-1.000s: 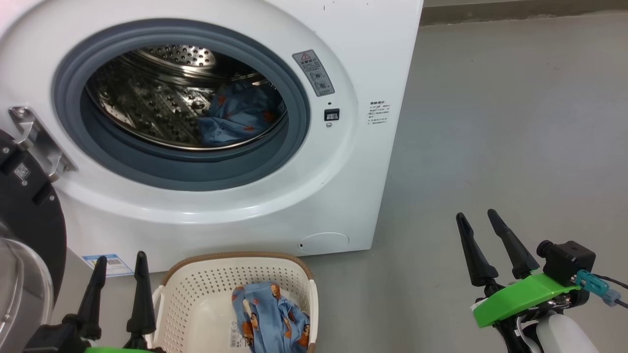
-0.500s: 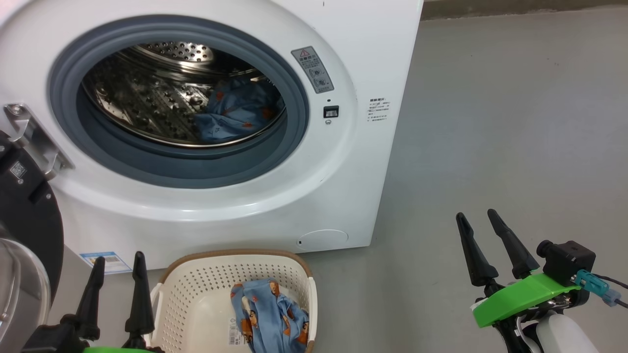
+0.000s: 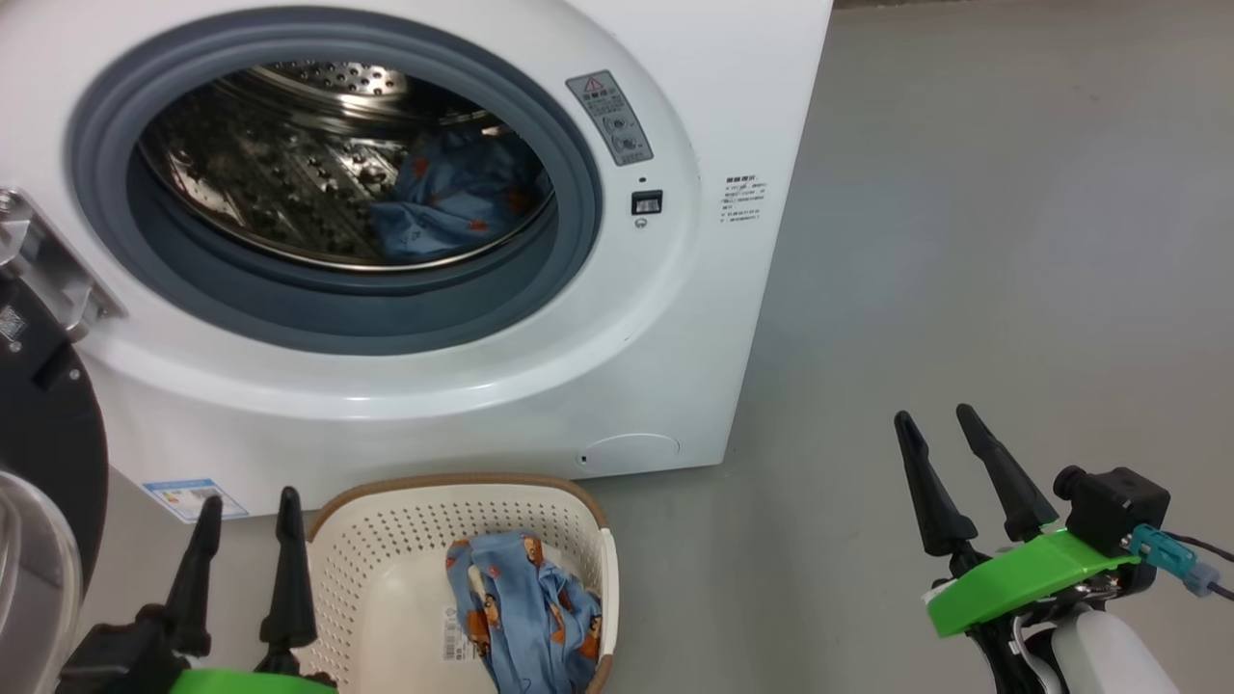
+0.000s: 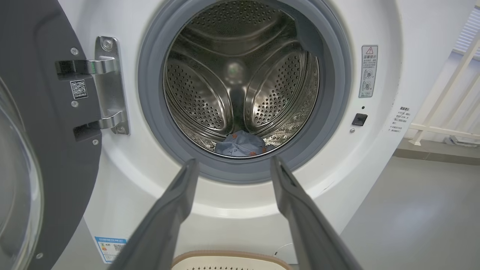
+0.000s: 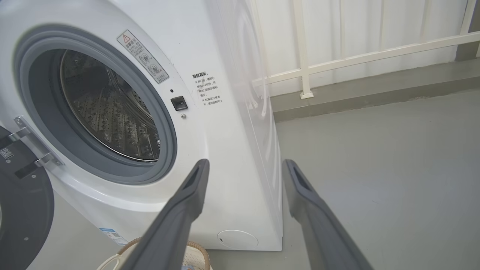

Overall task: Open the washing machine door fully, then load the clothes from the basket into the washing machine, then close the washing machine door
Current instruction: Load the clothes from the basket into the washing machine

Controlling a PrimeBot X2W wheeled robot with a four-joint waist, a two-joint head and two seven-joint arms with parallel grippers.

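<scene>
- Our left gripper (image 3: 248, 501) and right gripper (image 3: 933, 416) are wide open and empty.
- The clothes (image 3: 525, 607) sit in the basket (image 3: 453, 482) just right of our left gripper, easy to grab.
- The washing machine door (image 3: 48, 424) stands open, leaving room.

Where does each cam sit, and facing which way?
Head view: on the head, looking forward and down at the washing machine and the basket; left gripper lower left, right gripper lower right, both open.
Left wrist view: on the left wrist, facing straight into the drum; own two fingers at the bottom.
Right wrist view: on the right wrist, facing the machine's front obliquely, and the floor beside it; its own fingers show.
Shared: head and left wrist views both show the clothes in the drum.
</scene>
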